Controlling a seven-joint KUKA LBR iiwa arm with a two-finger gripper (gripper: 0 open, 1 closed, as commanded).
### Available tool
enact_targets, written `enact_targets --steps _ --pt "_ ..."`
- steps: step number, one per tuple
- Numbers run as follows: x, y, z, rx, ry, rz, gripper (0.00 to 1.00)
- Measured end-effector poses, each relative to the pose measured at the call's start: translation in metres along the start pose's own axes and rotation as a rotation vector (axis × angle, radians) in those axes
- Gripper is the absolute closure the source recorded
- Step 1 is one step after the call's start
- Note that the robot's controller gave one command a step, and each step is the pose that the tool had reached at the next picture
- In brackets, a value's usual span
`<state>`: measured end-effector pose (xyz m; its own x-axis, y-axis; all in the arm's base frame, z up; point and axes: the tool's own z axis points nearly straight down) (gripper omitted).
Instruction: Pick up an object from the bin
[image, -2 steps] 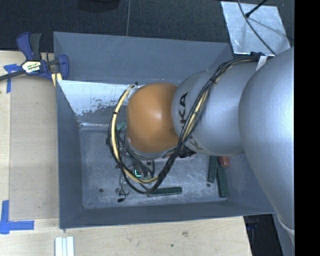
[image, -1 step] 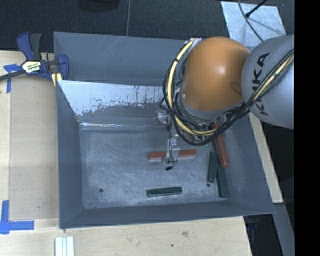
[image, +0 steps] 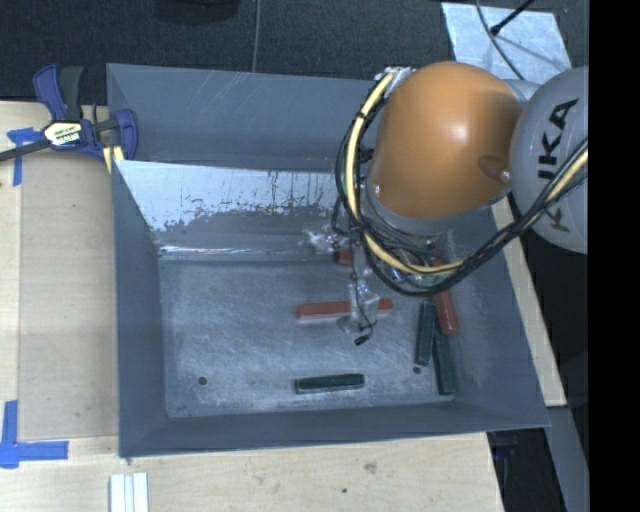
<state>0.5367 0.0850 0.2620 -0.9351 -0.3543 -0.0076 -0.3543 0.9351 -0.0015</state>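
Camera view. Grey metal bin (image: 135, 330); the arm enters from the right, its orange wrist cover (image: 445, 135) above the back half. White link (image: 560, 190) carries black lettering, "KA" readable, the rest cut off. End effector (image: 361, 318) is low at mid-bin, over the right part of a flat red-brown bar (image: 320, 313) lying crosswise on the floor; released or clenched: cannot tell. Dark green bar (image: 328, 382) lies nearer the front wall, apart. By the right wall: dark green sticks (image: 425, 340) and a red-brown stick (image: 446, 314), close together.
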Motion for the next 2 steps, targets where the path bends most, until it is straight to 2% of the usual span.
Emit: enact_targets --steps 1,2 --pt "-0.013 -0.013 0.192 -0.001 0.012 0.255 0.0" --pt "0.007 -0.08 0.182 0.001 0.003 -0.301 0.0"
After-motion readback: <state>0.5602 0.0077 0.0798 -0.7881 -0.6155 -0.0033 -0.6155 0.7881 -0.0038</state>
